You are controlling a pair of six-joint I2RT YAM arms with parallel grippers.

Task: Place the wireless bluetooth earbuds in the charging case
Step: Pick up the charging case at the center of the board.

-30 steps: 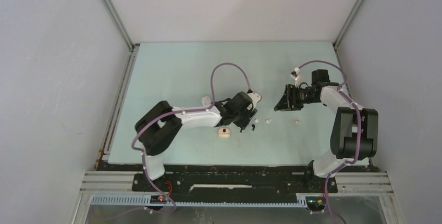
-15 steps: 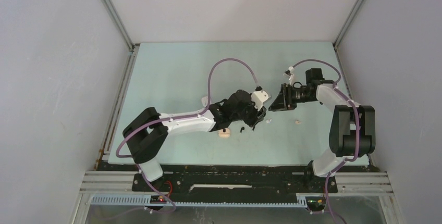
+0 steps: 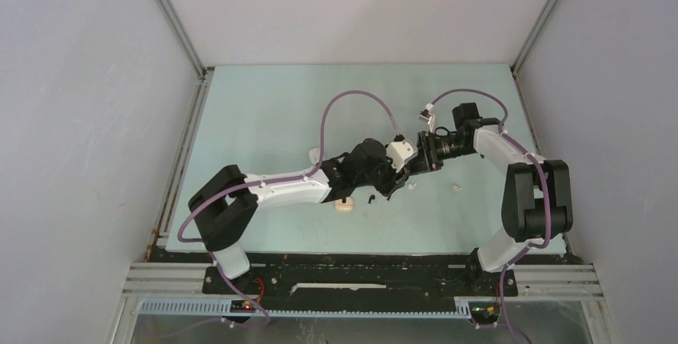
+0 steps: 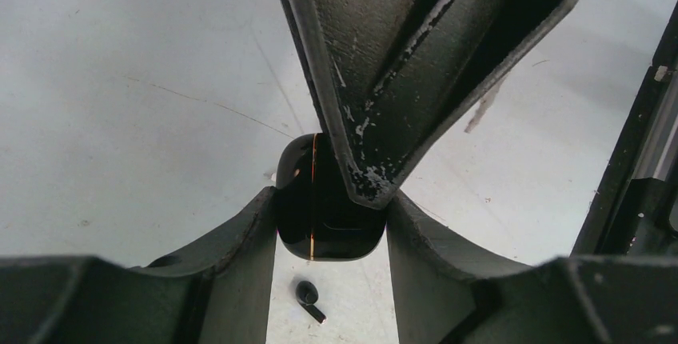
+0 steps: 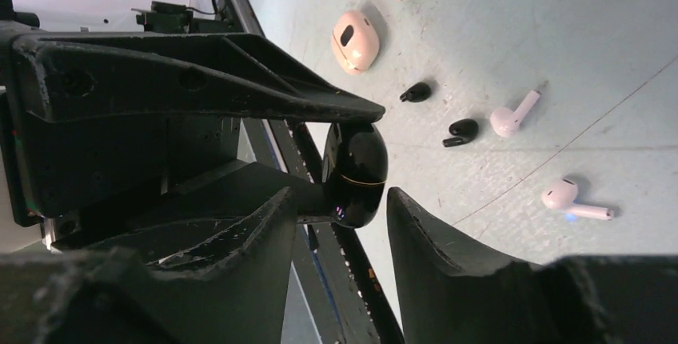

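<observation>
Enclosure with plain grey walls (image 3: 80,120) and a scuffed pale-green table (image 3: 264,120): left gripper (image 4: 330,208) clamps the black charging case (image 4: 308,220) at frame centre, right gripper (image 5: 342,196) straddles it, grip undeterminable, and the white earbuds (image 5: 516,114) lie loose on the table, right side of the right wrist view.

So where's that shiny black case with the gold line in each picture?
Top external: not visible, hidden where the left arm meets the right arm, mid-table.
Left wrist: black case, low centre, clamped in that arm's own jaws.
Right wrist: centre, between that arm's open jaws.
Landmark: pink case, just below the left arm in the top view, upper middle of the right wrist view; absent from the left wrist view.
</observation>
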